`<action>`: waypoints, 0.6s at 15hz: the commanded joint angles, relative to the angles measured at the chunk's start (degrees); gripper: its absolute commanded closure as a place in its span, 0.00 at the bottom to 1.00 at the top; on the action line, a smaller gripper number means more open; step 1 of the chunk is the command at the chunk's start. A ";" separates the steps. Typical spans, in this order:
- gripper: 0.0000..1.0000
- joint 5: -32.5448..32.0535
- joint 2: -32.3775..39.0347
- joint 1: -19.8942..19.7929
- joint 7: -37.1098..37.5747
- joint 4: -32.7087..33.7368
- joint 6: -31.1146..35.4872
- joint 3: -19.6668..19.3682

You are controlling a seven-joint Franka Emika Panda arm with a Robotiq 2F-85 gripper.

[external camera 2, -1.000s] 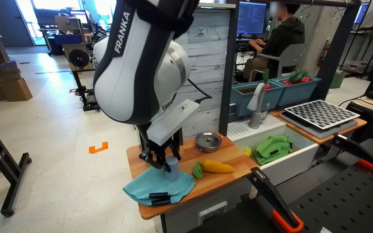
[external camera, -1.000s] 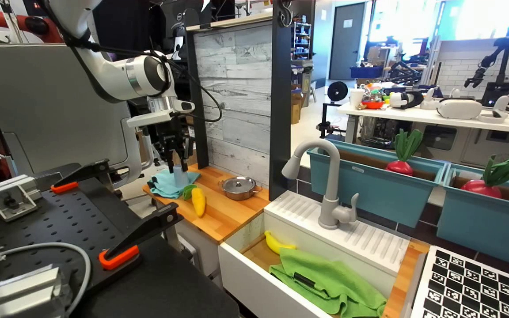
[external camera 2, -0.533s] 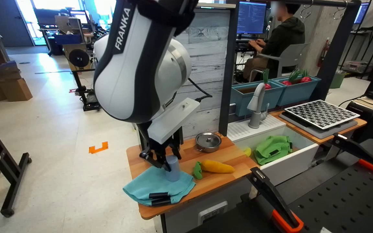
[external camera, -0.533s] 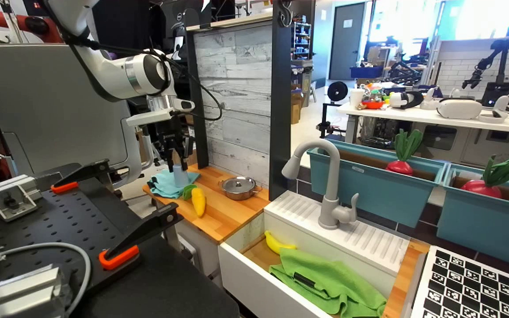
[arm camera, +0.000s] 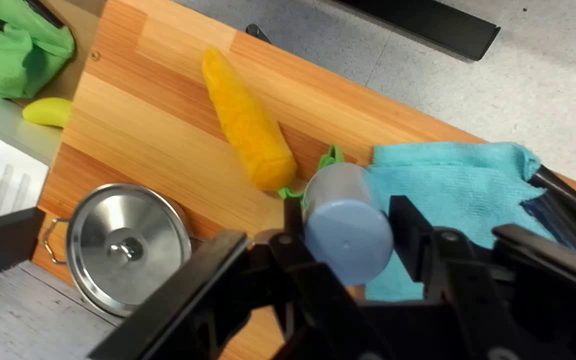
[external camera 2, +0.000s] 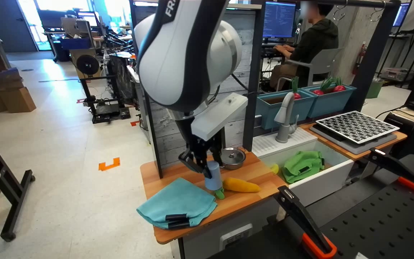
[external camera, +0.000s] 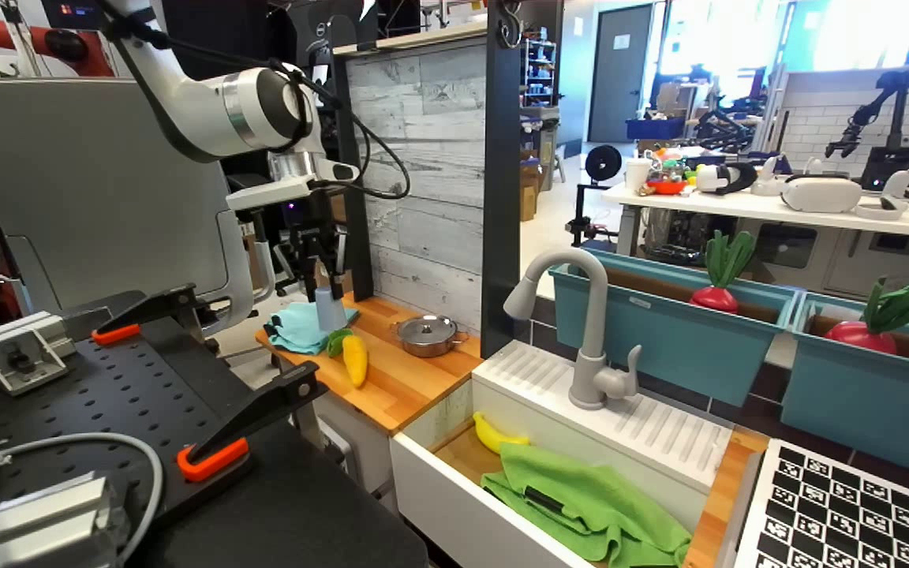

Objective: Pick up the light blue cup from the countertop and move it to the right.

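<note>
The light blue cup is between the fingers of my gripper, upside down with its closed base toward me in the wrist view. My gripper is shut on the cup, one finger at each side. In an exterior view the cup hangs beside the folded teal cloth, just behind the green top of the yellow carrot. It appears slightly above the wooden countertop; the exact gap under it is hard to tell.
A lidded metal pot stands behind the carrot, near the grey plank wall. The sink with a banana and a green cloth adjoins the countertop. A grey faucet rises behind the sink.
My gripper and the cup have moved up and off the teal cloth, toward the carrot and pot side. The cloth, carrot and pot have not moved.
</note>
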 commanded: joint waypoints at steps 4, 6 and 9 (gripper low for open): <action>0.79 1.04 -10.49 -7.86 -0.65 -12.76 4.36 -0.97; 0.79 1.57 -10.99 -10.28 -0.88 -13.24 4.68 -1.44; 0.79 1.74 -10.88 -12.51 -0.55 -12.99 4.55 -1.97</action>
